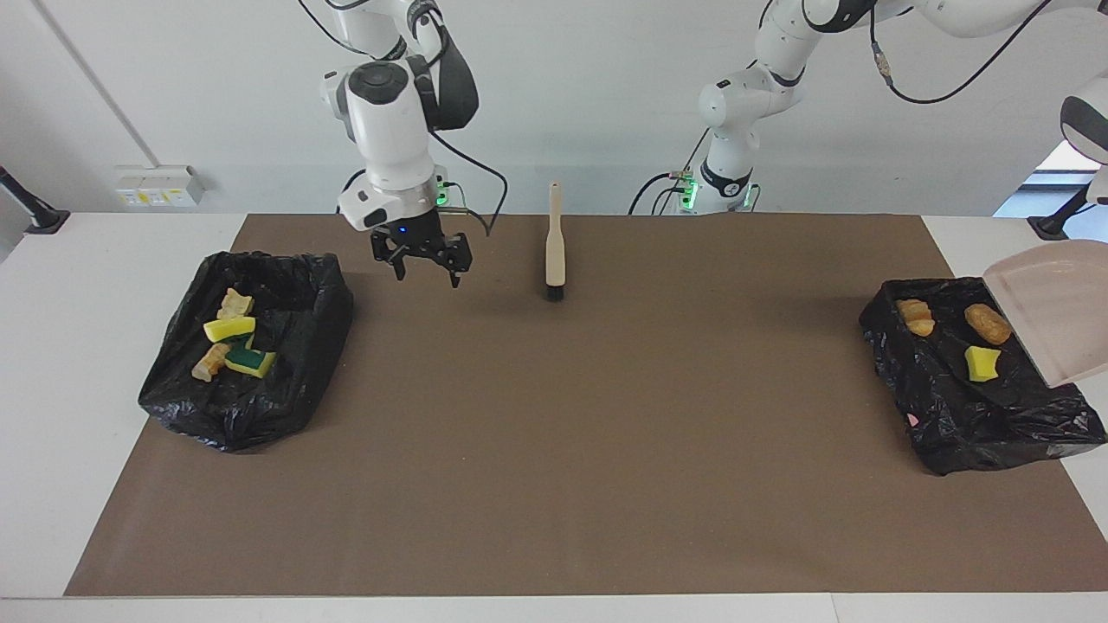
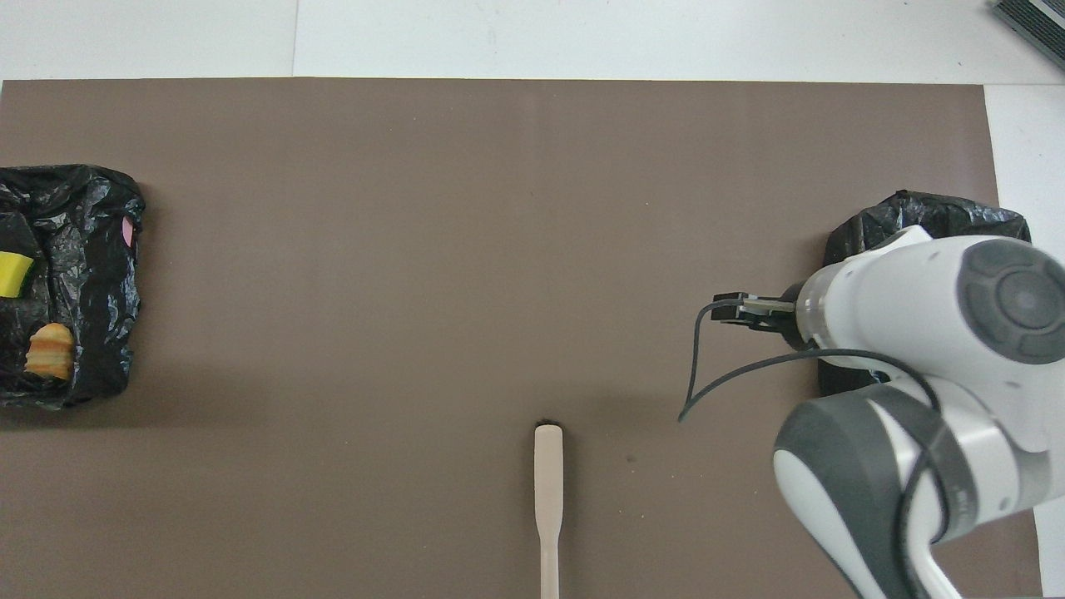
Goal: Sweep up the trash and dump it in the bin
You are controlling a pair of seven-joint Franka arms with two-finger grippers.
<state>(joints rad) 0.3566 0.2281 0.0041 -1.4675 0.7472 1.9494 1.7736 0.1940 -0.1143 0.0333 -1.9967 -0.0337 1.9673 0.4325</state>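
Facing view: right gripper (image 1: 426, 264) spread wide, empty, over open brown mat (image 1: 554, 433) between brush (image 1: 554, 251) and bin (image 1: 247, 346).

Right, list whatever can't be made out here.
- Left gripper: outside both views; the facing view's edge cuts the dustpan off before its handle.
- Bin at the right arm's end: overhead, the right arm covers its contents.
- Bin at the left arm's end: overhead, the frame edge cuts it.
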